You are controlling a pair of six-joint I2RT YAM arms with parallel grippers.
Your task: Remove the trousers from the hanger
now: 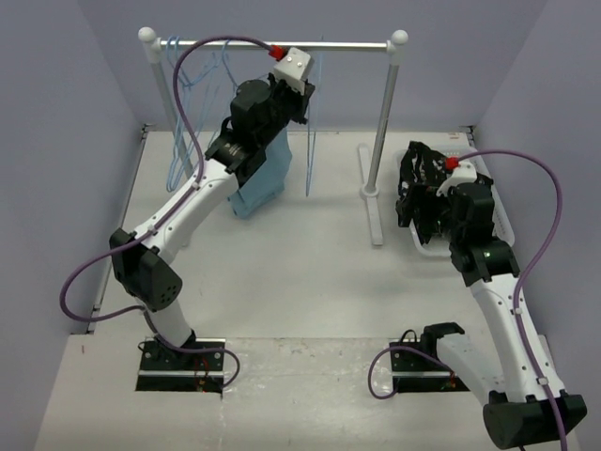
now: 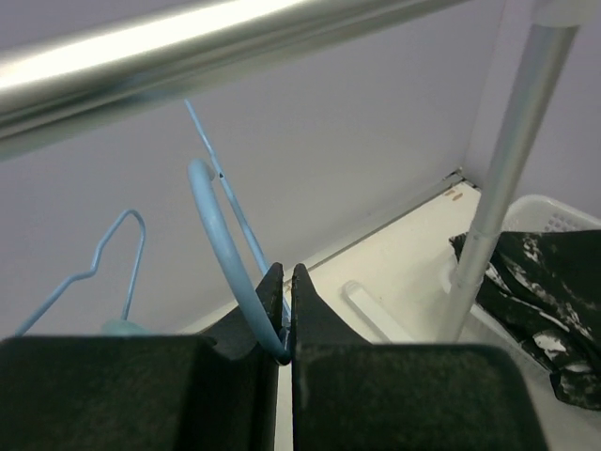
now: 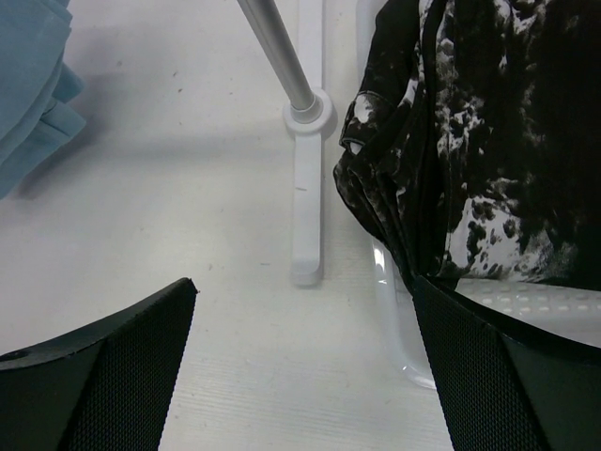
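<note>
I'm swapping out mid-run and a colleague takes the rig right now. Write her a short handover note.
Left gripper: jaws shut on the hook of the hanger, just below the rail.
Right gripper: jaws open, nothing held, beside the trousers.
Trousers: off the hanger, heaped in the white basket on the right.
Done: trousers removed.
Left: probably hook the hanger on the rail, release it, and draw both arms clear.

a lab test cell: bare lilac walls (image 1: 56, 113), bolted arms.
</note>
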